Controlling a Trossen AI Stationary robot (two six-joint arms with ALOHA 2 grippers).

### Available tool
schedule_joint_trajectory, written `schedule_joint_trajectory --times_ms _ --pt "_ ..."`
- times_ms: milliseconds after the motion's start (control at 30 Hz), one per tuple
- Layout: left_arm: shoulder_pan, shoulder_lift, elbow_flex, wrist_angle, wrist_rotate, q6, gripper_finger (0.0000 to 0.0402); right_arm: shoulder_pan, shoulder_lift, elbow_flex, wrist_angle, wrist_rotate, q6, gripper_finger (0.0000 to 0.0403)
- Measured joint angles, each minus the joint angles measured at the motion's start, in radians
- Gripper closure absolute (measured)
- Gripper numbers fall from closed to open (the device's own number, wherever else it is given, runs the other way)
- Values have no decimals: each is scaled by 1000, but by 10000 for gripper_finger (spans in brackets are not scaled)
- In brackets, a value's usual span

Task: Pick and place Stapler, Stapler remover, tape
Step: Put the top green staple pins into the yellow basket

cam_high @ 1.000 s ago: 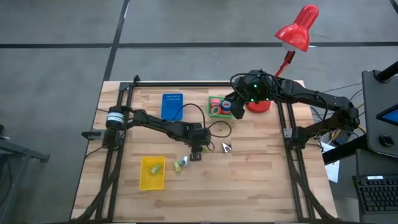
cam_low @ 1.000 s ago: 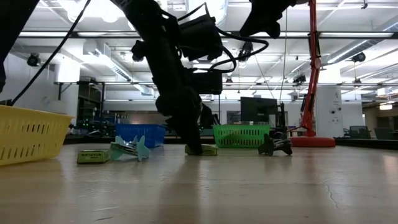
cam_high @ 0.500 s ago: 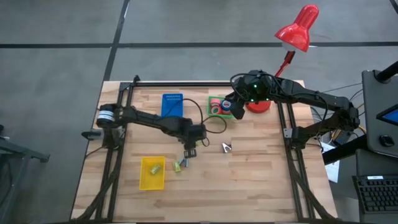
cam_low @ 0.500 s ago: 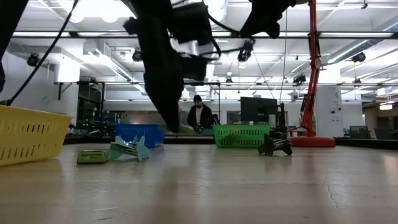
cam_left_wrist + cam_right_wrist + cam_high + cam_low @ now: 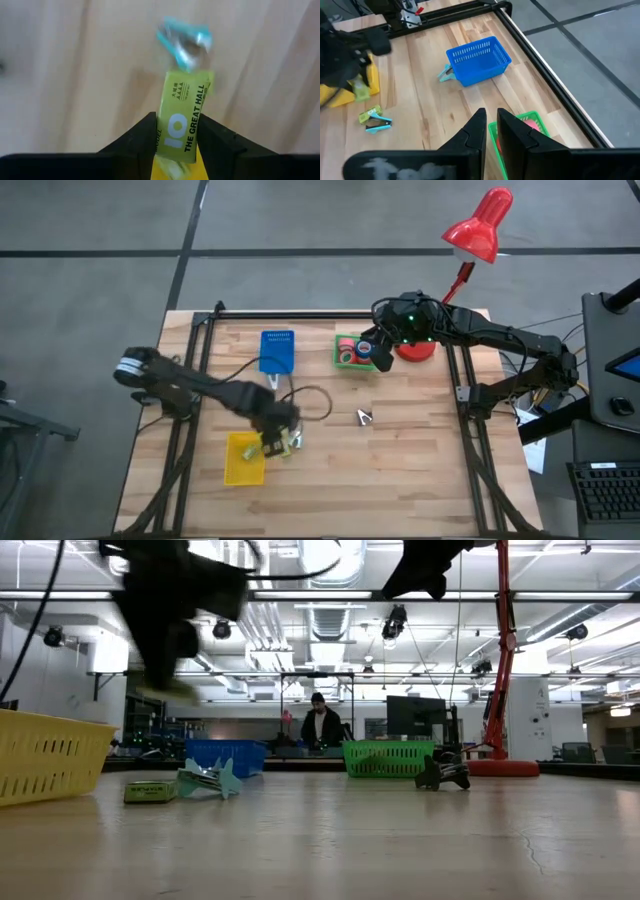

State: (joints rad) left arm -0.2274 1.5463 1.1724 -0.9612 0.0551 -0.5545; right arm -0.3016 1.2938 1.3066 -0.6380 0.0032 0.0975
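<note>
My left gripper (image 5: 272, 442) hangs above the table by the yellow bin (image 5: 245, 458), shut on a yellow-green staples box (image 5: 184, 117). Below it, a second green box (image 5: 150, 790) and a teal staple remover (image 5: 210, 778) lie flat on the table. A dark staple remover (image 5: 364, 417) lies near the table's middle. My right gripper (image 5: 380, 358) is raised and shut beside the green bin (image 5: 350, 350), which holds red tape rolls (image 5: 346, 352) and a blue one (image 5: 364, 348). My left gripper pinches the staples box between its two fingers, one on each long side near the box's end (image 5: 176, 147). The fingers come from above, pointing down, and the box sticks out past the fingertips (image 5: 148, 131). It is lifted clear of the table.
The blue bin (image 5: 278, 350) stands at the far side, with a teal thing (image 5: 445, 74) against its wall. A red lamp base (image 5: 416, 350) stands right of the green bin. A black cable (image 5: 315, 402) loops over the middle. Bare wood lies on the near right.
My left gripper has lifted the staples box off the table near the middle and carried it up and toward the near left, to the yellow bin. The box is now clear of the wood. The second green box and the teal remover have stayed in place.
</note>
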Motion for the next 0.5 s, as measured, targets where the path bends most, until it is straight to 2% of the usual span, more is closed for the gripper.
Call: schedule_joint_trajectory --times_ms 300,400,500 --pt "-220 -153 -164 14 -38 -435 286 0 0 -4 4 0 -24 360" --pt "-288 -175 -227 17 -38 -560 279 0 0 -6 27 0 -34 360" --pt "-329 -183 -279 20 -30 -748 266 0 0 -7 36 0 -45 360"
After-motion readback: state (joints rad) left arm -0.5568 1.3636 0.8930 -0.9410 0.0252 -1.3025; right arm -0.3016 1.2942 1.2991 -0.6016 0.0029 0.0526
